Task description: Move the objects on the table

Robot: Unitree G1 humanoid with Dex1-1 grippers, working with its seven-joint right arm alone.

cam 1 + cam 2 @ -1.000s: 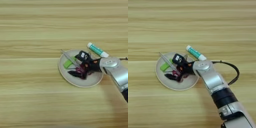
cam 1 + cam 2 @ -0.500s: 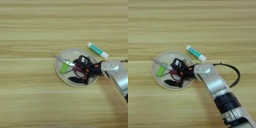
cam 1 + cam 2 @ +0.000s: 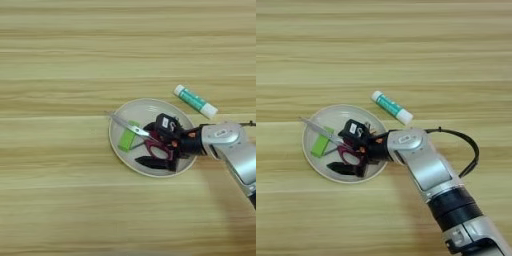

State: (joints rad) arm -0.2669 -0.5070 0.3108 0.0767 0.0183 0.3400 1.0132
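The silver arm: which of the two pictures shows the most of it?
The right eye view. There the silver arm runs whole from the plate down to the bottom edge, with its black cable. The left eye view shows only its front part, cut by the right edge.

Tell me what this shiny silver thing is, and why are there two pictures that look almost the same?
The silver thing is a robot's right arm. At its end is a gripper with two black fingers, its way of picking things up. The two pictures come from two cameras on the robot's head, like a pair of eyes looking down, so they show one scene from slightly different spots. On the wooden table sits a round plate. On the plate lie scissors with red handles and a small green piece. The gripper reaches over the scissors' handles. Beside the plate lies a white and green tube.
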